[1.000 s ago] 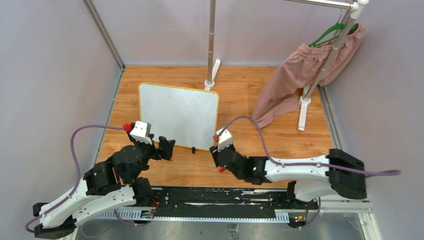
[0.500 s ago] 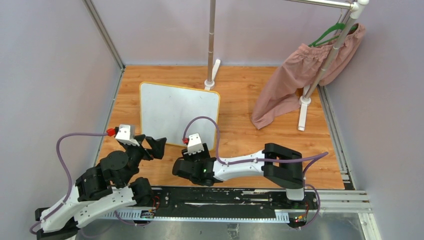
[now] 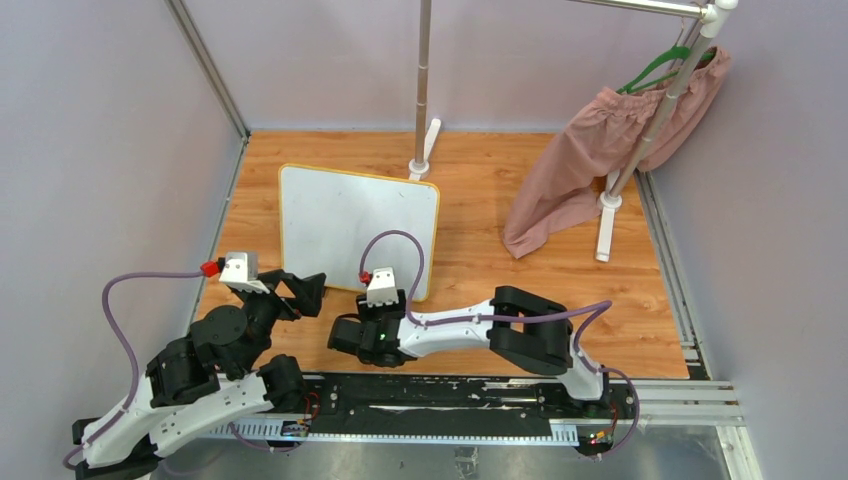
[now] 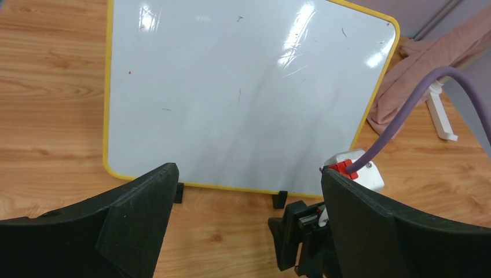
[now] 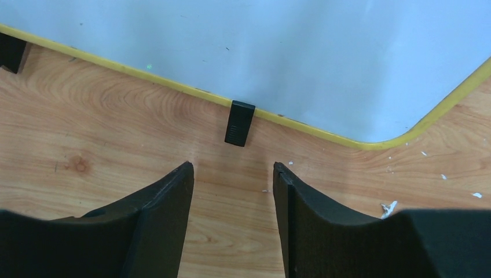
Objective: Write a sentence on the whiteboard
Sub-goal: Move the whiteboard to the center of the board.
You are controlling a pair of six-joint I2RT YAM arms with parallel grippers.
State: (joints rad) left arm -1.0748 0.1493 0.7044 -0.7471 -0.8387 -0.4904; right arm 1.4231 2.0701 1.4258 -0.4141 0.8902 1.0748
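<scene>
The whiteboard (image 3: 358,232) stands propped up on the wooden bench (image 3: 520,290), its face blank. Both arms reach low toward its near edge: the left gripper (image 4: 246,191) is spread wide and empty, the right gripper (image 5: 233,174) parted, facing a black clip foot (image 5: 239,123).

You see a glossy, smooth whiteboard (image 4: 243,98) catching glare, standing on a wood-grain desk (image 5: 116,156). Both end effectors look matt black plastic; the pink garment (image 3: 570,180) is soft cloth.
</scene>
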